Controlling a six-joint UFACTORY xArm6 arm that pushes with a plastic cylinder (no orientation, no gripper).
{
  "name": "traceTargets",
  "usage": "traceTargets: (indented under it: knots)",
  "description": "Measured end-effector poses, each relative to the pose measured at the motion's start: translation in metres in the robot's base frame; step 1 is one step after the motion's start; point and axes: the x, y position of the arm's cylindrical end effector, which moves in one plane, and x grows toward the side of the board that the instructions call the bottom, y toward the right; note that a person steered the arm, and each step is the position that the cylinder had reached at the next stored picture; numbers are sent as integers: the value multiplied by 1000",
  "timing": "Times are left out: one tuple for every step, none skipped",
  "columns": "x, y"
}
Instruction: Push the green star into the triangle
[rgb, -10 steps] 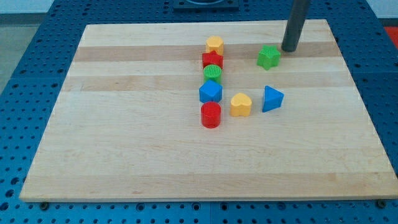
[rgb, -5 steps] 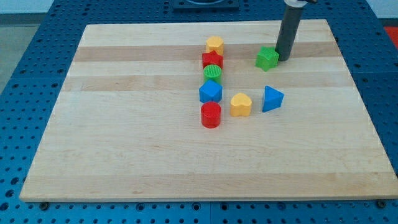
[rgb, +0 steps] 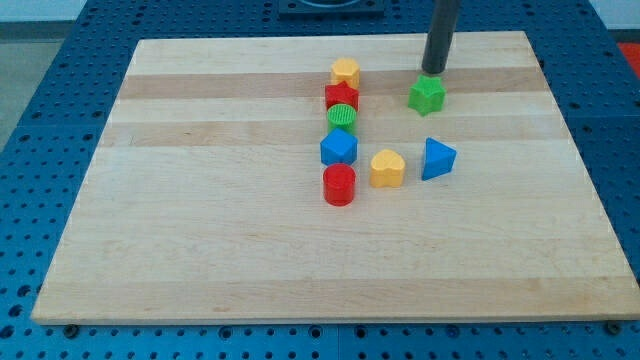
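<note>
The green star (rgb: 426, 95) lies on the wooden board (rgb: 200, 230) at the upper right of the block group. The blue triangle (rgb: 437, 158) lies below it, a short gap apart. My tip (rgb: 434, 71) rests on the board just above the green star, close to its top edge; I cannot tell if they touch. The rod rises out of the view's top.
A column left of the star holds a yellow hexagon (rgb: 346, 72), a red star (rgb: 341, 97), a green cylinder (rgb: 342, 117), a blue block (rgb: 338, 148) and a red cylinder (rgb: 339, 185). A yellow heart (rgb: 387, 168) sits left of the triangle.
My tip moved from the star's upper right to its right side, then left to just above it. The green star shifted slightly left and down.
</note>
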Motion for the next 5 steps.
traceTargets:
  knots:
    - [0, 0]
    - [11, -6]
    - [35, -6]
    - [38, -6]
    - [72, -6]
